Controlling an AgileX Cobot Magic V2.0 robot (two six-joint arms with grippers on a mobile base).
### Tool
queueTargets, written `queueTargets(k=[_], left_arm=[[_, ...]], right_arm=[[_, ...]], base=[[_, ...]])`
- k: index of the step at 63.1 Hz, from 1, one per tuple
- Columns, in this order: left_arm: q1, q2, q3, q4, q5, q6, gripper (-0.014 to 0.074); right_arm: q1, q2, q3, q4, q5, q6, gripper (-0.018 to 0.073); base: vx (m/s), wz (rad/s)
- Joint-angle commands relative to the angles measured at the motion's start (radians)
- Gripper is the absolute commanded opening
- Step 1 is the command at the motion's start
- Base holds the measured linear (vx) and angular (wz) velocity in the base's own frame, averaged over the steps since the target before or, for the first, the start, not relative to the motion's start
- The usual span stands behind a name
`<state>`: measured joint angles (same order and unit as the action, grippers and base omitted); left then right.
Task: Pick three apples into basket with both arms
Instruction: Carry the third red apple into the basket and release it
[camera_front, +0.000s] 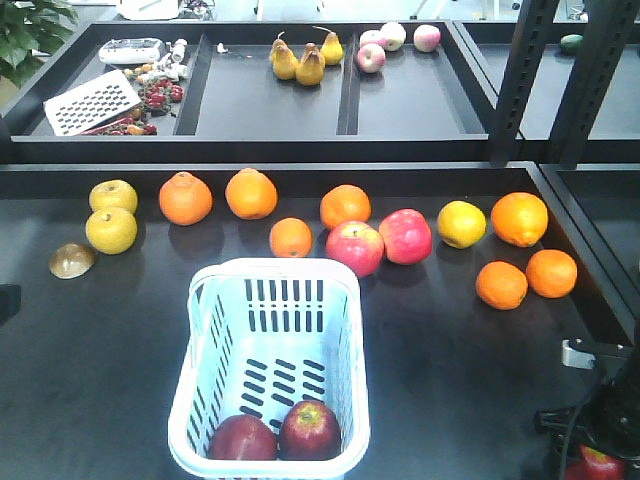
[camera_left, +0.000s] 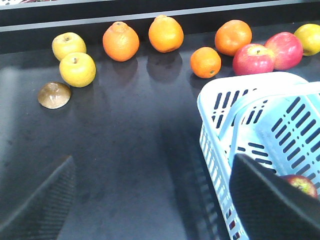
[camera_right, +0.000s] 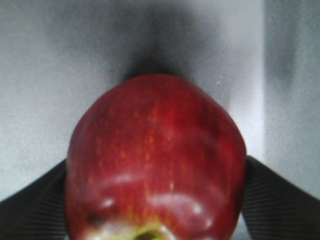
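On the dark table, the right gripper (camera_right: 155, 200) is pinching the third apple (camera_right: 155, 160); the basket (camera_front: 350, 330) is sitting toward its ten o'clock.

Mock grocery shop, black display trays (camera_front: 200, 110) of fruit, blue shopping basket (camera_front: 268, 290)

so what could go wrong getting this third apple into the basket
1. The right end effector grips the third dark-red apple low on its round sides; it might slip out in transit.
2. Two apples already sit at the basket's near end; a drop there could knock or bruise them.
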<state>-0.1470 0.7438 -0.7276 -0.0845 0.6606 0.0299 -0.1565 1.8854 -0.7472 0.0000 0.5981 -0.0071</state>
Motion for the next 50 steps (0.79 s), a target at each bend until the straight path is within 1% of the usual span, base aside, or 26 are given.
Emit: queueTargets(k=[1, 6, 14, 19, 26, 32, 40, 44, 47, 48, 50], left_arm=[[0.002, -0.005, -0.027, -0.005, -0.060, -0.010, 0.0588], [0.002, -0.005, -0.027, -0.005, -0.060, -0.010, 0.0588], [0.002, -0.005, -0.027, -0.005, -0.060, -0.010, 0.0588], [0.002, -0.005, -0.027, -0.005, -0.060, -0.010, 0.0588], [0.002, -0.005, -0.027, -0.005, -0.060, -0.010, 0.0588], [0.002, -0.005, -0.027, -0.005, -0.060, -0.010, 0.0588], [0.002, -0.005, -0.027, -0.005, -0.060, -0.010, 0.0588], [0.002, -0.005, -0.027, -0.005, -0.060, -0.010, 0.0588], [0.002, -0.005, -0.027, -0.005, -0.060, -0.010, 0.0588], [0.002, -0.005, -0.027, -0.005, -0.060, -0.010, 0.0588], [0.002, -0.005, -0.027, -0.005, -0.060, -0.010, 0.0588]], right_arm=[[-0.003, -0.034, -0.015, 0.000, -0.001, 0.007, 0.0410], [-0.003, -0.034, -0.017, 0.000, 0.007, 0.007, 0.0331], [-0.003, -0.053, -0.033, 0.005, 0.045, 0.037, 0.0253], [-0.001, -0.094, -0.052, 0.017, 0.078, 0.038, 0.0231], [-0.001, -0.195, -0.067, 0.048, 0.104, 0.028, 0.0232], [0.025, -0.319, -0.065, 0.063, 0.106, 0.025, 0.0234], [0.143, -0.490, -0.063, 0.088, 0.114, 0.025, 0.0236], [0.240, -0.568, -0.063, 0.115, 0.106, 0.025, 0.0237], [0.315, -0.611, -0.063, 0.155, 0.087, 0.025, 0.0237], [0.355, -0.624, -0.063, 0.167, 0.079, 0.025, 0.0237], [0.409, -0.651, -0.063, 0.197, 0.059, 0.026, 0.0238]], base=[[0.00, 0.00], [0.00, 0.00], [0.00, 0.00], [0.00, 0.00], [0.00, 0.00], [0.00, 0.00], [0.00, 0.00], [0.00, 0.00], [0.00, 0.00], [0.00, 0.00], [0.00, 0.00]])
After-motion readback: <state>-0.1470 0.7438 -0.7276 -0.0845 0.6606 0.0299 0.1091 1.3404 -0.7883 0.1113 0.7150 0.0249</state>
